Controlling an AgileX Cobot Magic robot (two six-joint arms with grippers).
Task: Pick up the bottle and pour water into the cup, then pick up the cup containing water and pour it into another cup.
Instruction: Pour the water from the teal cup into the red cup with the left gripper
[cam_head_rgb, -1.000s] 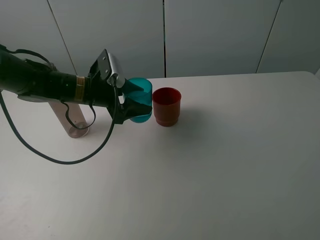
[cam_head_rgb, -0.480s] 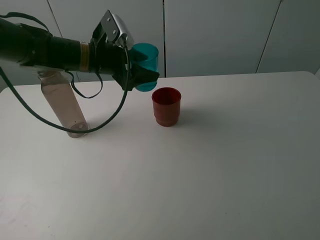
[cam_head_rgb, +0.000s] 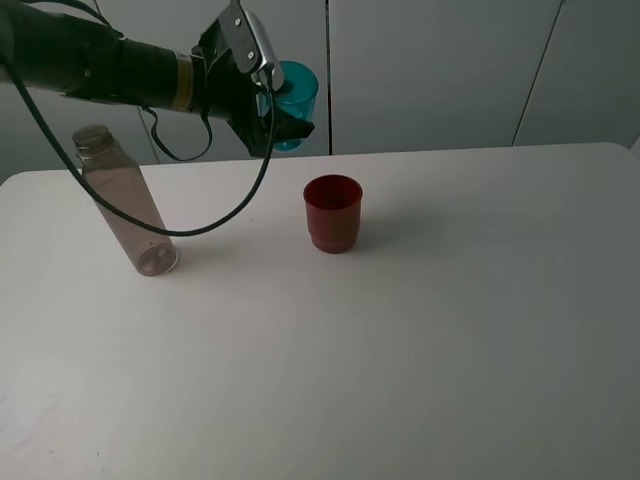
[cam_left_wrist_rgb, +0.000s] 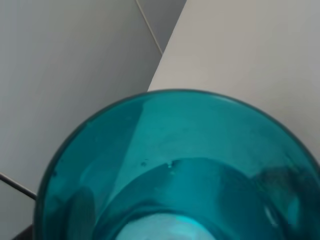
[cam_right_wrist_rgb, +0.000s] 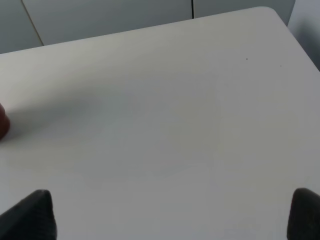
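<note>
Left gripper (cam_head_rgb: 278, 112) pinches the cup (cam_head_rgb: 300, 88) by its side, jaws closed on the wall, at the upper left of the high view. A second ago the cup stood low, just beside the red cup (cam_head_rgb: 333, 212); now it hangs up against the grey wall (cam_head_rgb: 430, 70), above and left of the red cup and well apart from it. The arm has swung upward, so the bottle (cam_head_rgb: 125, 200), half hidden before, shows whole at the left, standing on the table (cam_head_rgb: 450, 330). The red cup has not moved; its inside is dark and its contents cannot be told, nor those of the smoky bottle. From the left wrist, the cup (cam_left_wrist_rgb: 175, 165) fills the lower frame, mouth toward the camera; small drops cling to its inner wall and a curved line like a liquid's edge crosses low inside. From the right wrist, the right gripper (cam_right_wrist_rgb: 167, 215) has its fingertips (cam_right_wrist_rgb: 30, 215) spread wide over bare table (cam_right_wrist_rgb: 150, 100), with a red cup sliver (cam_right_wrist_rgb: 2, 122) at the left edge.
</note>
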